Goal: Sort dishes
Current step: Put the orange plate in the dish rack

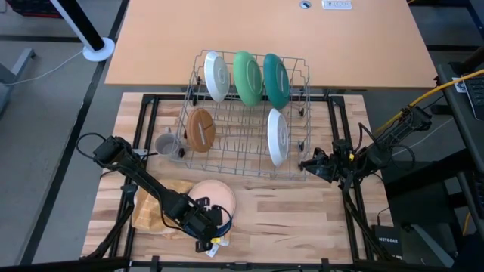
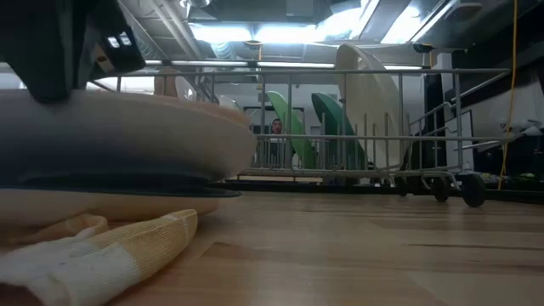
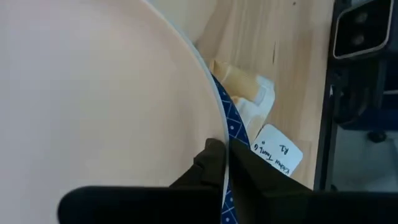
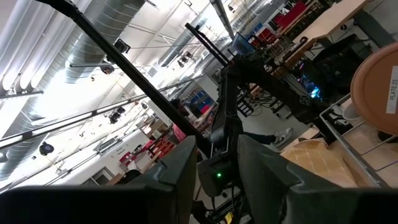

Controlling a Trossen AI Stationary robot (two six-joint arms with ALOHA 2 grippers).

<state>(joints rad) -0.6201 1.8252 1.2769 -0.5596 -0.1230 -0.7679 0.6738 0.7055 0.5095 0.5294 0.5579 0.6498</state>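
your left tool [image 1: 206,225] is clamped on the near rim of the peach plate [image 1: 212,198], fingers pinched together with the thin edge between them, as the left wrist view shows. that plate sits at the front of the counter [image 1: 302,219], stacked on a blue-patterned dish [image 3: 231,124] whose rim peeks out just beneath, and both rest partly on the yellow checked cloth [image 1: 151,208].

the risk from here, as i judge it: the pinch is right at the rim, so a quick lift could let the plate pivot and slip out. the blue dish is touching underneath and could get nipped along with it or dragged sideways, and the cloth may bunch up and shift the stack. lift slowly and watch whether only the peach plate comes up.

your right tool [image 1: 306,164] hovers just beside the right end of the grey wire rack [image 1: 249,113], fingers apart, holding nothing.

the rack already holds a white plate [image 1: 216,75], a green plate [image 1: 246,77] and a teal plate [image 1: 275,79] upright in the back row, a brown plate [image 1: 201,130] and another white plate [image 1: 277,137] in front. the small grey mug [image 1: 165,143] stands just beside the rack's left end.
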